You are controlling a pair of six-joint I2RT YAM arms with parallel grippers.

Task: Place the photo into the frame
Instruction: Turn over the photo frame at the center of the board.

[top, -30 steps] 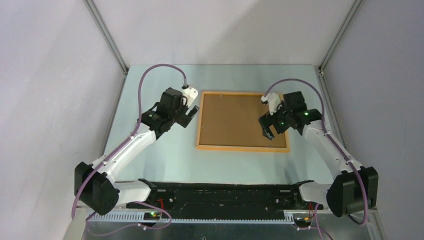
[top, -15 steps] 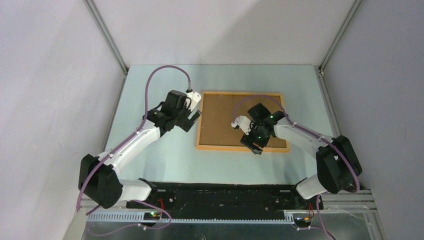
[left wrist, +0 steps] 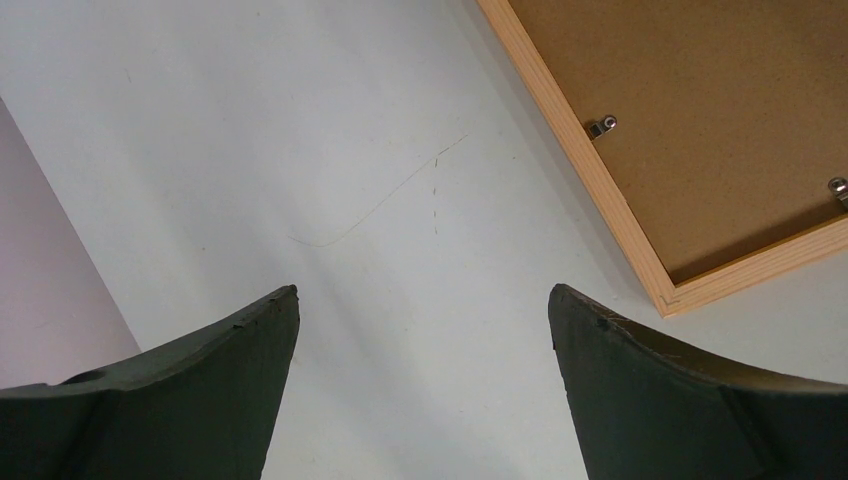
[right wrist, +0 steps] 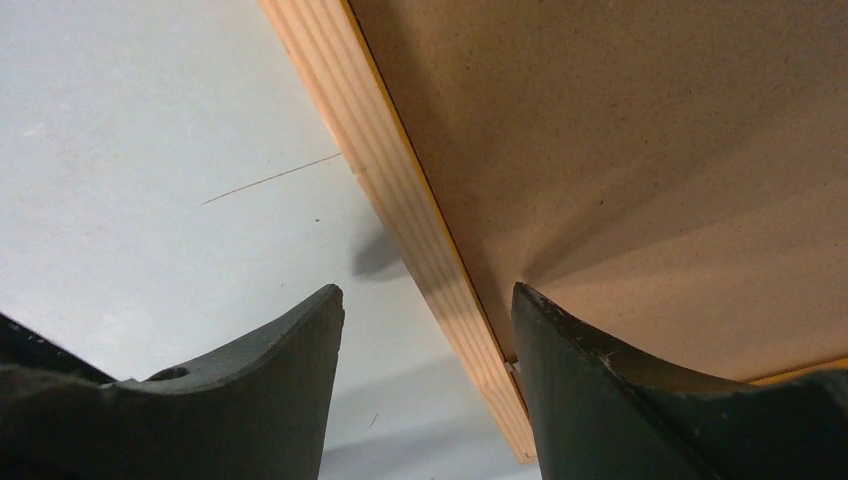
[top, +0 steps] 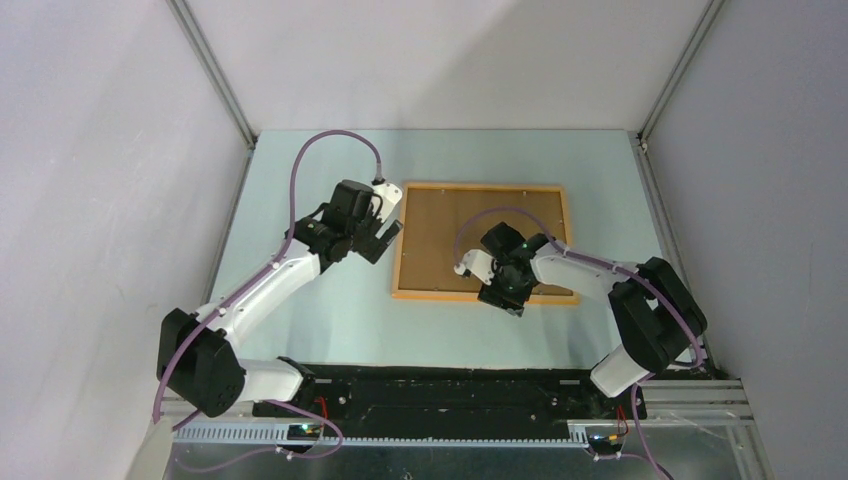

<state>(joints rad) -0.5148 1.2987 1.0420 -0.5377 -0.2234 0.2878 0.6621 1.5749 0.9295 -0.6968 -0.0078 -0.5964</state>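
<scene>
The frame (top: pixel 400 240) lies back-up, brown backing board (top: pixel 470 230) inside; likely light, stiff, best held by its thin rail; the photo is out of view; right gripper (right wrist: pixel 428 290), half open, straddles the frame's near rail, gripping nothing; left gripper (left wrist: pixel 423 290) gapes empty left of the frame.

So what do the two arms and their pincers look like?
The left arm and right arm have white links, black joints and a looping purple cable each. The left pincer and right pincer each have two dark, tapered fingers.
</scene>
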